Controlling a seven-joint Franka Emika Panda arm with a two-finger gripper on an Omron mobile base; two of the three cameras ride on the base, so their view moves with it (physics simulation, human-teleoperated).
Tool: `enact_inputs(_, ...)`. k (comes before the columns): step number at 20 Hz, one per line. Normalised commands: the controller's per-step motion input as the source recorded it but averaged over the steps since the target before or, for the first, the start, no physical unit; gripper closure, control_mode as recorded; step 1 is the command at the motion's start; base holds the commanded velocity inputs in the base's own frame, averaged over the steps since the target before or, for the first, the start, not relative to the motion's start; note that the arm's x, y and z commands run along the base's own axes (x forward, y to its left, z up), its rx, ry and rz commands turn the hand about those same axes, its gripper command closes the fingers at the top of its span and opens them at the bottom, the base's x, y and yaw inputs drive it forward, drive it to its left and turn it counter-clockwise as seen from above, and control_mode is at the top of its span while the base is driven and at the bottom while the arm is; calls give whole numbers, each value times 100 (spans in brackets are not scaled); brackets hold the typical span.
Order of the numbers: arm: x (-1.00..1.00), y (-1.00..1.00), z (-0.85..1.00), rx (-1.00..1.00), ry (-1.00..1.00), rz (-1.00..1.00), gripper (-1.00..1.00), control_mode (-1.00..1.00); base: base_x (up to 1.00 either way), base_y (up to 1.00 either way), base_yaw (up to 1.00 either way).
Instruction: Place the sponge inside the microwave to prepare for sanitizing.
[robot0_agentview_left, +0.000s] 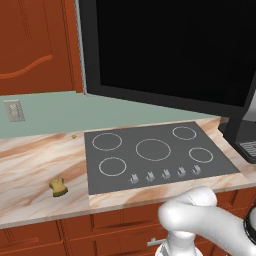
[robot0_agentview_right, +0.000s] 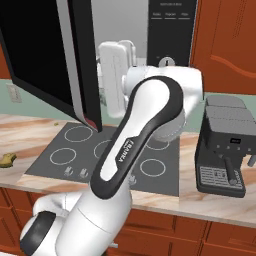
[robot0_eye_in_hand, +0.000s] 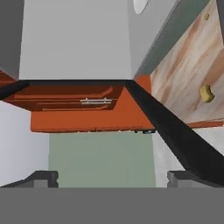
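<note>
The robot's gripper is wide open and holds nothing; in the hand view its two dark finger tips stand far apart with empty space between them. In the right base view the white arm bends up high over the stove and its hand sits up by the open microwave. The sponge is not picked up yet. It lies on the marble counter, to the left of the grey stove top, near the front edge and well apart from the hand. It is small, yellow and lumpy. In the left base view its long side seems to run across the counter, left to right, with the right end tipped a little toward the front, but it is too small to be sure. Further back there is a tiny yellowish speck on the counter near the green wall; that is not the sponge. Above the stove the microwave door hangs partly open, big and black, so the inside is not ready yet. A black coffee machine stands at the right. So the door part is not done yet. I think what is left is opening the door wider, going over to the sponge, grabbing it, lifting it, and putting it in the microwave.
</note>
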Motion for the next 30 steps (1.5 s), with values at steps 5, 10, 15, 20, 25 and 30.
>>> enact_inputs(5, -39, 50, 0, 13, 4, -2, -100, -100, 0, 0, 0)
enact_inputs(10, -56, 66, 0, 10, 11, 0, -100, -100, 0, 0, 0)
enact_inputs(15, -42, 94, 0, 1, 16, 7, -100, -100, 0, 0, 0)
enact_inputs(20, -12, 100, 0, 0, 15, 9, -100, -100, 0, 0, 0)
enact_inputs(25, -5, 100, 0, -3, 9, 11, -100, -100, 0, 0, 0)
enact_inputs(30, -3, 100, 0, -5, 9, 11, -100, -100, 0, 0, 0)
